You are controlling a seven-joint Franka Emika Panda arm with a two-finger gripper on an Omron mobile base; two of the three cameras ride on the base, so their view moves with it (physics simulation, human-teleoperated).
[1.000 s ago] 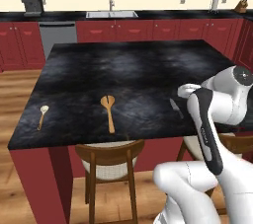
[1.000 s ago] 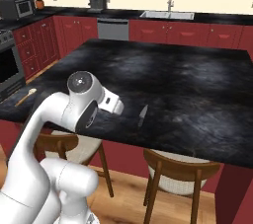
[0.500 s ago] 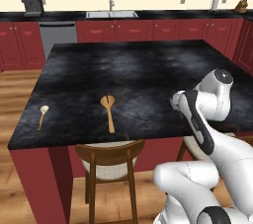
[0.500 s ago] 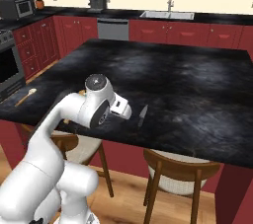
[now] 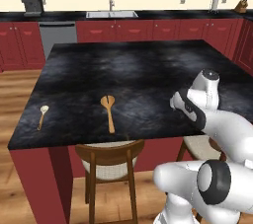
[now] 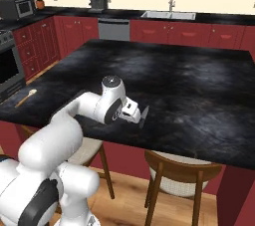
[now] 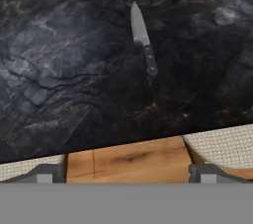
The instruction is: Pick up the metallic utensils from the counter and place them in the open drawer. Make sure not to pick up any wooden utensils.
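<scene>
A metallic utensil, a small knife [image 7: 142,38] with a silvery blade and dark grey handle, lies on the black marbled counter [image 7: 59,60] near its front edge. From the right base it is a thin dark sliver [image 6: 145,115]. My gripper [image 7: 126,174] hovers open over the counter's front edge, the knife ahead of it and nothing between its fingers. Its white hand [image 6: 131,112] sits just left of the knife. An orange-brown wooden spoon [image 5: 108,112] and a small pale-headed spoon [image 5: 42,116] lie farther left on the counter [image 5: 138,70]. The open drawer is out of view.
Wooden stools [image 5: 111,158] [image 6: 179,171] stand under the counter's front edge; the wooden floor between two stools lies below my hand. A back counter with a sink [image 5: 111,14] runs along the far wall. A stove [image 6: 9,70] stands at the far left.
My arm has dropped lower and reached forward, bringing the hand down over the counter's front edge close to the knife. The jaws stayed open. The utensils have not moved.
</scene>
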